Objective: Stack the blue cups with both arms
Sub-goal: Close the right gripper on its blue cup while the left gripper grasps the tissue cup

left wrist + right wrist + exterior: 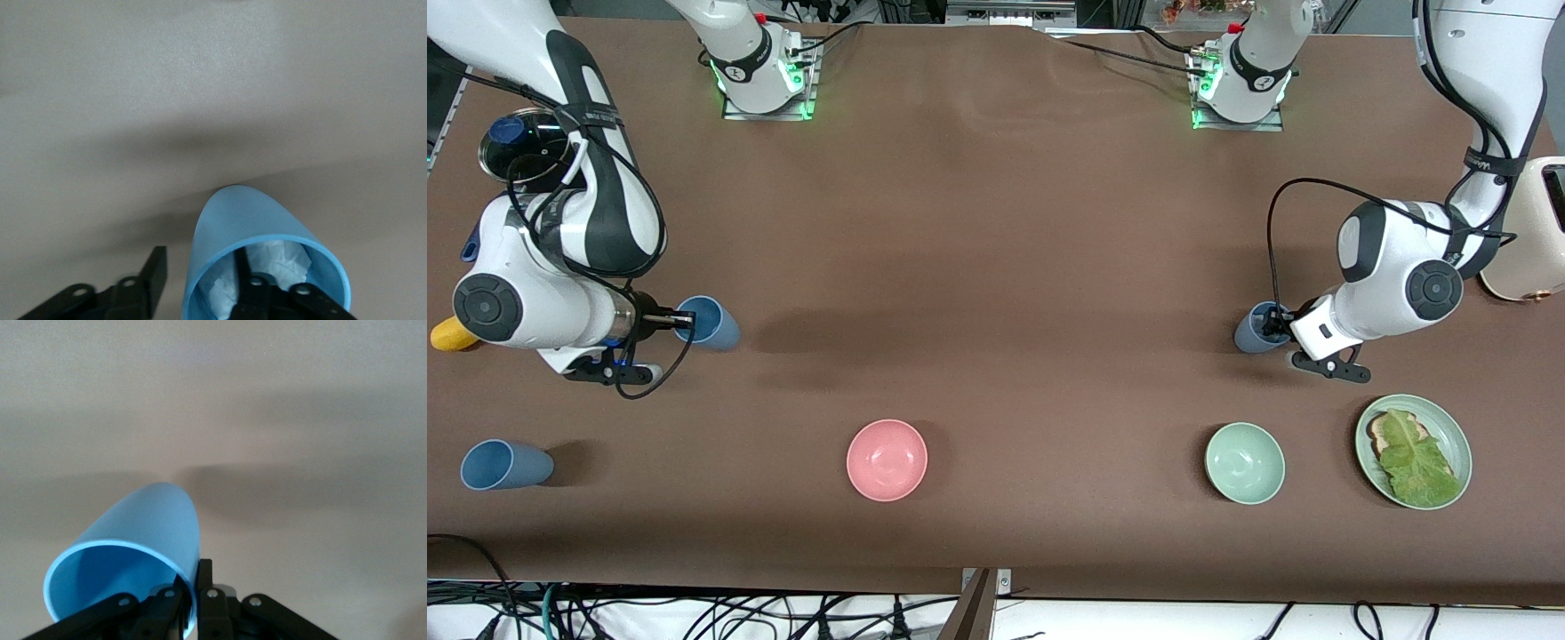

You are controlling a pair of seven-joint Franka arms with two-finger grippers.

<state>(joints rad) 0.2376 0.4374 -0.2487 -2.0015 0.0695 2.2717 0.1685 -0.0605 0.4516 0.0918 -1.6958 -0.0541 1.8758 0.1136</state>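
Table (996, 267): brown, with a pink bowl (887, 460) near the front camera at its middle — the landmark for what follows.
Left arm (1405, 276): reaches low toward the left arm's end of the table, well away from the pink bowl.
Right arm (543, 293): low at the right arm's end, nearer the pink bowl than the left arm is.
Left cup (1258, 329): standing upright on the table, mouth up toward the left gripper (1282, 327).
Right cup (710, 322): also upright, but held in the air, mouth up toward the right gripper (671, 320) — so the two cups both have their bases down.
Third cup (505, 465): stands apart near the right arm's end, untouched.
Left fingers (248, 293): one inside the rim, one outside, narrowing on the wall; whether they pinch it yet cannot be told.
Right fingers (205, 587): clamped narrow on the cup's rim (190, 583).
Coming move, as a judgement: one cup likely must be lowered so its base meets the other's mouth.
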